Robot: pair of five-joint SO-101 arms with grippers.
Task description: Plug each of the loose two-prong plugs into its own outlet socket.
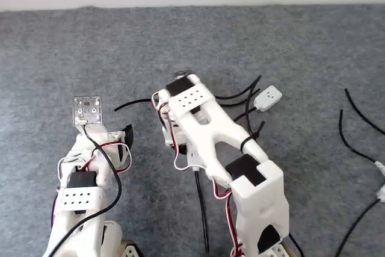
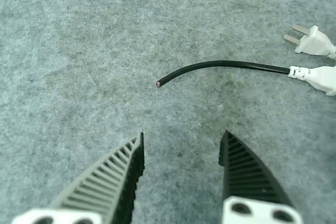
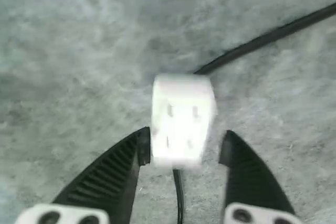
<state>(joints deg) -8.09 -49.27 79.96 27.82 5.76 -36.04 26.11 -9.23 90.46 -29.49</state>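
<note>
In the right wrist view a white outlet socket [image 3: 181, 121] with slots on its face lies on the grey carpet. It sits between the fingers of my right gripper [image 3: 181, 153], which is open around it. A black cable [image 3: 262, 38] runs off from the socket. My left gripper [image 2: 181, 156] is open and holds nothing, low over the carpet. Ahead of it lie a cut black cable end [image 2: 159, 84], its white plug body [image 2: 317, 76] and a loose white two-prong plug [image 2: 311, 39]. Another white socket [image 1: 269, 97] lies beyond the right arm [image 1: 210, 124].
Grey carpet [image 1: 301, 40] covers the table. More black cables [image 1: 355, 118] with white ends [image 1: 380, 194] lie at the right edge. The left arm [image 1: 90, 167] is at the near left, with a black cable [image 1: 201, 209] trailing between the two arms.
</note>
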